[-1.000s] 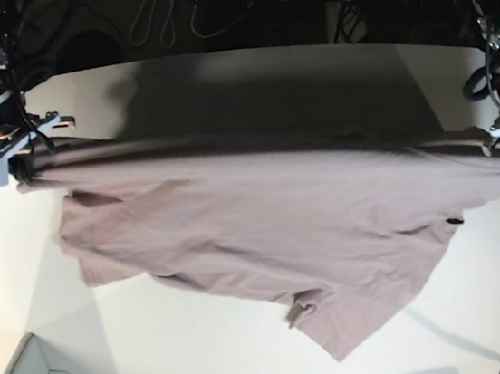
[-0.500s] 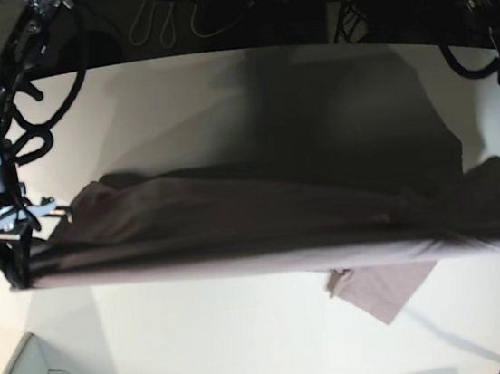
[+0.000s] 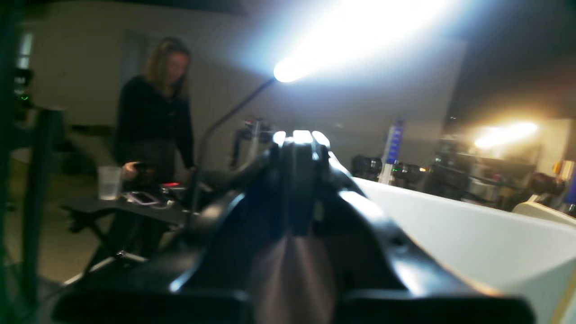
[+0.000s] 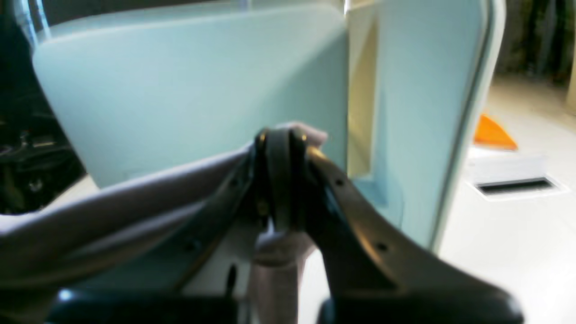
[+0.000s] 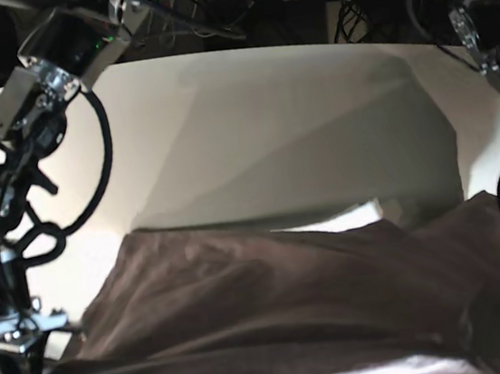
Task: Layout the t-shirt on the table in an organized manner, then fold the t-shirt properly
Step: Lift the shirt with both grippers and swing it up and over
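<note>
— Surface and room?
— White table (image 5: 250, 114), shadowed at centre; dark room behind, a lamp (image 3: 288, 69) glaring, a person (image 3: 155, 112) standing by a side table.

— Shirt and grippers?
— T-shirt (image 5: 274, 312) stretched aloft above the table; right gripper (image 4: 281, 180) and left gripper (image 3: 297, 189) each clamped on cloth.

In the base view the t-shirt (image 5: 274, 312) runs off the bottom and right edges, hiding the near surface (image 5: 252, 132). The left hand lies outside that view. Both wrist views are blurred; a blurred woman (image 3: 155, 103) stands behind.
</note>
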